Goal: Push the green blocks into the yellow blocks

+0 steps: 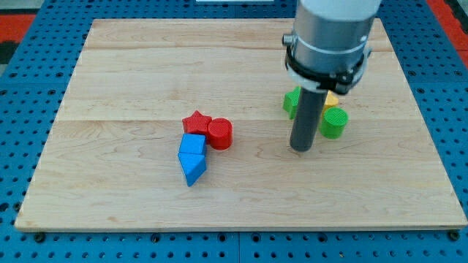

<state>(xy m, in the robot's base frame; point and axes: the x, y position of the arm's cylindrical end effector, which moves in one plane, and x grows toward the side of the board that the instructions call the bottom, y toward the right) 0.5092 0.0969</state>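
Observation:
A green cylinder (334, 123) stands right of centre on the wooden board. A second green block (291, 102), shape unclear, sits to its upper left, partly behind my rod. A yellow block (331, 98) shows between them, mostly hidden by the rod and the arm. The green blocks and the yellow block appear to touch in one cluster. My tip (300, 149) rests on the board just below and left of the cluster, close to the green cylinder's left side.
A red star (196, 122) and a red cylinder (219, 134) sit near the board's centre. Two blue blocks (192, 155) lie just below them. The wooden board (131, 66) lies on a blue pegboard.

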